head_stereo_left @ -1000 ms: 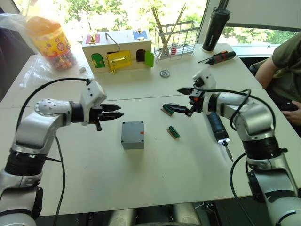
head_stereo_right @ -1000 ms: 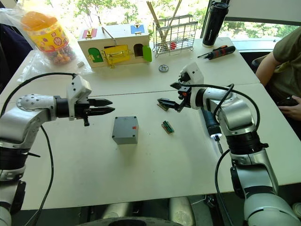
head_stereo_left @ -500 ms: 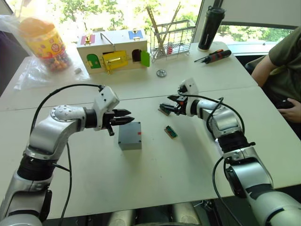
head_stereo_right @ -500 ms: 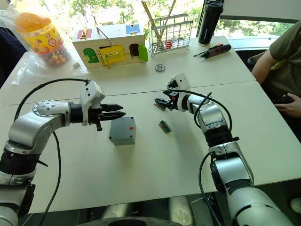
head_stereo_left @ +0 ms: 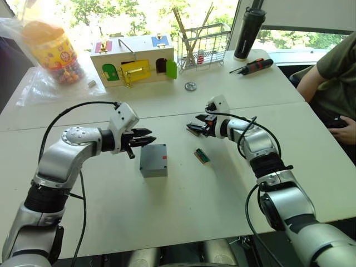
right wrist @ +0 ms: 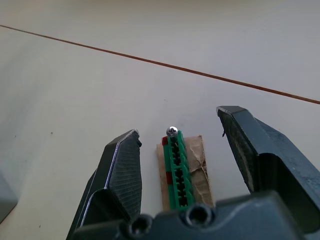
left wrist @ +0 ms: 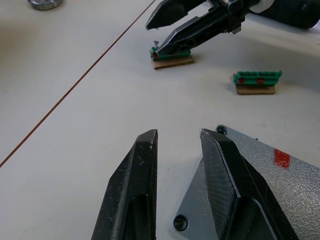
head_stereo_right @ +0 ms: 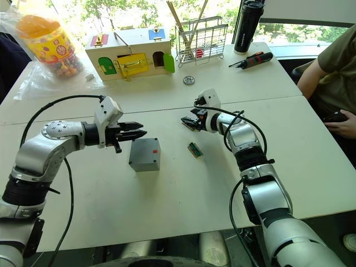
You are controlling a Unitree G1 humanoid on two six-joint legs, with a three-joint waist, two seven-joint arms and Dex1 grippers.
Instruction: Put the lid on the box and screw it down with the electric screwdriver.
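Right wrist view: open fingers straddle a screw strip

The right gripper [right wrist: 180, 150], fingers apart, brackets the green strip [right wrist: 178, 170] lengthwise, probably not touching; left gripper [head_stereo_left: 146, 137], slightly parted, hovers beside the lidded box [head_stereo_left: 153, 160], nearer

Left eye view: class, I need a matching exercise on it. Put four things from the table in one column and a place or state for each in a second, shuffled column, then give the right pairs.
Things:
1. box
2. black bottle
3. candy jar
4. black-and-orange screwdriver

Places or states:
A. stands upright at the far right of the table
B. lies flat on the table, near the bottle
C. grey with a red mark on top, just ahead of the left gripper
D. has an orange lid, at the far left of the table

Pairs: 1-C, 2-A, 3-D, 4-B
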